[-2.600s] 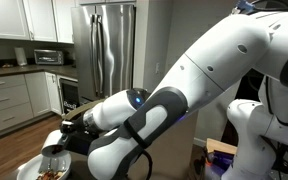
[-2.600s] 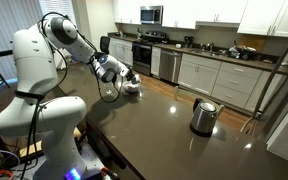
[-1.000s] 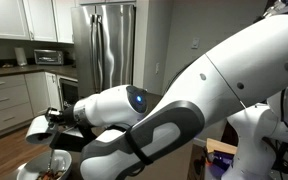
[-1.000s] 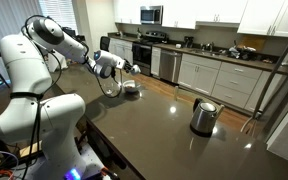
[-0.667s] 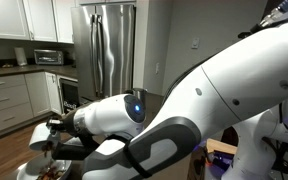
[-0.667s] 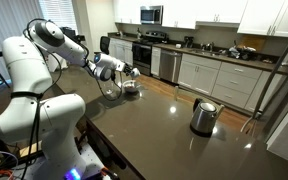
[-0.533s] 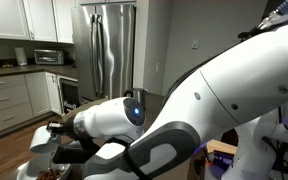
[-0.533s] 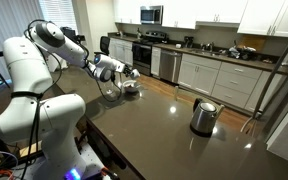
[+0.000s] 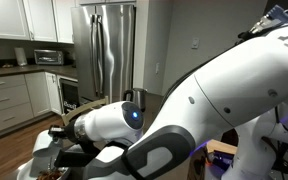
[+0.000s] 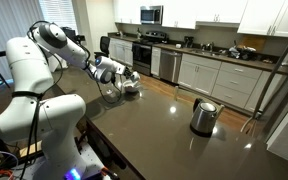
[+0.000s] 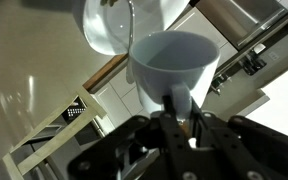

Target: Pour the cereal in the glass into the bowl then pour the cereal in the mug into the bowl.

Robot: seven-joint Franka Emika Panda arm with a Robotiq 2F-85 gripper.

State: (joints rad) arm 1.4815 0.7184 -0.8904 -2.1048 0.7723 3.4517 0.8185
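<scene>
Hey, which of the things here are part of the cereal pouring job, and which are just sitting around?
Part of the job:
mug, gripped by the end effector
glass
bowl
cereal

Just lying about:
kettle on the counter
microwave
fridge

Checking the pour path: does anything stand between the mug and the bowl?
Nothing visible does. The shut gripper holds the mug close by the bowl; the glass is beside the mug, not between them.
</scene>
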